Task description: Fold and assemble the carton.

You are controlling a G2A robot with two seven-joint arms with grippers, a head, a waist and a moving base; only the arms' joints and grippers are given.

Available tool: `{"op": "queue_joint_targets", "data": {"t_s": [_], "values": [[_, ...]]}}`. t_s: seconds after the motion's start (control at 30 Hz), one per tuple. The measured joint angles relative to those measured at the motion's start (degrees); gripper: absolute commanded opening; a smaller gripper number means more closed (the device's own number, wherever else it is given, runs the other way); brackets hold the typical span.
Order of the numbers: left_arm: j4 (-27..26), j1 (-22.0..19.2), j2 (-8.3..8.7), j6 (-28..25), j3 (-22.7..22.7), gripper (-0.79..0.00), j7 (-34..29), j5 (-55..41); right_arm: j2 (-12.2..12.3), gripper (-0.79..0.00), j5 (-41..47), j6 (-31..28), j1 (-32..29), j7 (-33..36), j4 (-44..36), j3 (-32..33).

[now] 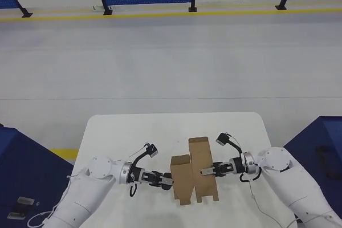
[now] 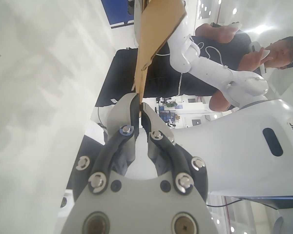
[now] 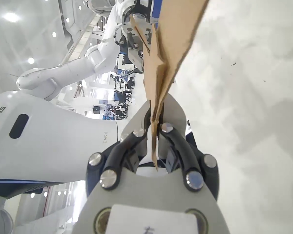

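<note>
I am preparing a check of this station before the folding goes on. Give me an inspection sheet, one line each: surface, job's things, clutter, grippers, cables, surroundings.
Surface: white table with rounded corners, no marks seen.
Job's things: one brown carton, partly folded, over the near part of the table; whether it touches the top, cannot tell.
Clutter: nothing seen.
Grippers: left gripper shut on one edge of the carton; right gripper shut on the opposite edge.
Cables: dark cable loop at the left wrist, another at the right; thin white cable along the right arm.
Surroundings: pale floor with a yellow line; blue panels on both sides of the table.
</note>
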Motion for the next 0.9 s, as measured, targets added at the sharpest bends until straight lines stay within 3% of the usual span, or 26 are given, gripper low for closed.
{"op": "queue_joint_targets", "data": {"t_s": [0.23, 0.33, 0.6, 0.73, 0.9], "values": [[-1.8, 2.6, 3.20, -1.0, -6.0, 0.000, 1.0, -2.6, 1.1, -0.785, 2.0, 0.1, -0.5, -1.1, 2.4, 5.1], [0.2, 4.0, 4.25, -2.4, -8.3, 0.000, 2.4, -2.3, 1.1, -0.785, 1.4, 0.0, -0.5, -1.5, 2.6, 5.5], [0.6, 4.0, 4.25, -2.5, -8.3, 0.000, 2.6, -2.2, 1.2, -0.785, 1.3, -0.4, -0.5, -2.1, 1.9, 6.0], [0.6, 4.0, 4.25, -2.5, -8.3, 0.000, 2.6, -2.2, 2.7, -0.785, -4.0, -6.3, -3.6, -8.4, -7.8, 13.8], [0.6, 4.0, 4.26, -2.5, -8.3, 0.000, 2.6, -2.2, 4.5, -0.785, 7.3, -0.1, -10.2, -6.0, -23.4, 25.6]]}}
